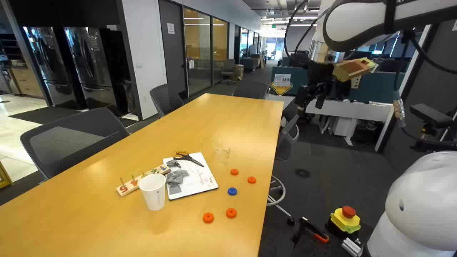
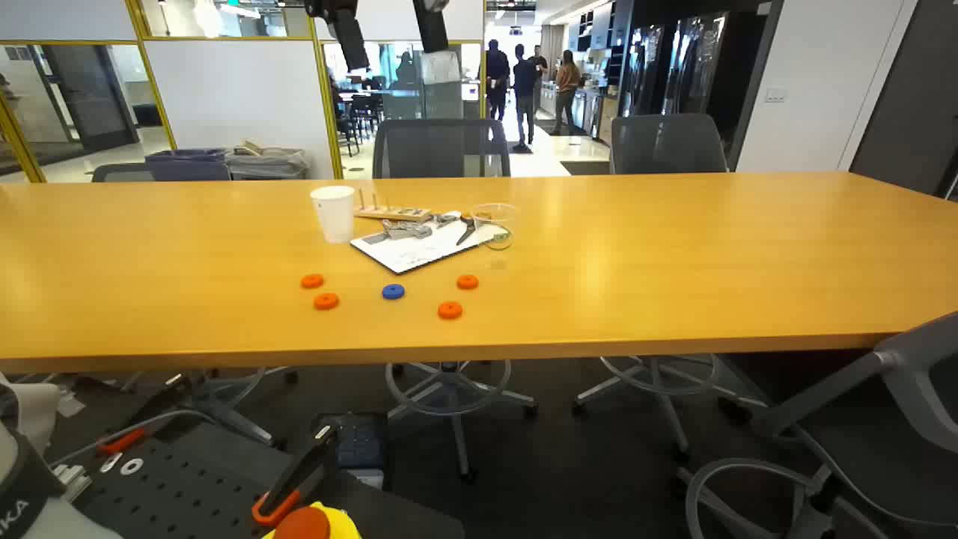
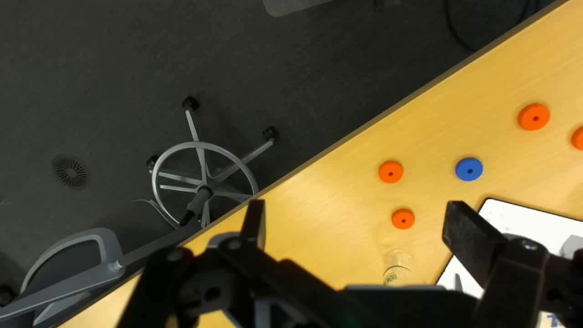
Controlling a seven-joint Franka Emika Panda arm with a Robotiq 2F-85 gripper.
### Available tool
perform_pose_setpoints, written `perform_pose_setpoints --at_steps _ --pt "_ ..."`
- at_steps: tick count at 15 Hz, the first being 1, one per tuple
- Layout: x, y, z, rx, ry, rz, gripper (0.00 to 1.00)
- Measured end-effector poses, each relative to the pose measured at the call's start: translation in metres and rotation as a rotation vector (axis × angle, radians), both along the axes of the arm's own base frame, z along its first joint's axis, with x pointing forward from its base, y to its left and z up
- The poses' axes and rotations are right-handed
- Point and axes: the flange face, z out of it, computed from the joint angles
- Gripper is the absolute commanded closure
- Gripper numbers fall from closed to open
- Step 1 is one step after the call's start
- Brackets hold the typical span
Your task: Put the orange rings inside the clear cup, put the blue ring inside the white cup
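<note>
Jaws spread wide, holding nothing, raised above the table (image 2: 696, 262). Four orange rings (image 2: 450, 312) and the blue ring (image 2: 393, 294) lie flat near its robot-side long edge, blue between two orange pairs. Farther in from that edge: white cup (image 1: 154, 194) upright beside a wooden peg board (image 1: 130, 185); clear cup (image 2: 495, 226) upright just beside a whiteboard (image 1: 194, 185).

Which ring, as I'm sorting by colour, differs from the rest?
The blue ring, lying between two pairs of orange rings; every other ring on the table is orange.
</note>
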Motion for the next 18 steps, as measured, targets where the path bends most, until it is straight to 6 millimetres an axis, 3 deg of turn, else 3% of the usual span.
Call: perform_pose_setpoints --at_steps 6,10,13,18 --pt "-0.001 0.0 0.006 -0.004 -0.014 -0.001 0.0" --pt "0.007 0.007 -0.005 0.005 -0.015 0.027 0.0" --pt "0.033 0.028 -0.031 0.022 -0.066 0.112 0.0" --pt "0.073 0.051 -0.091 0.07 -0.066 0.218 0.0"
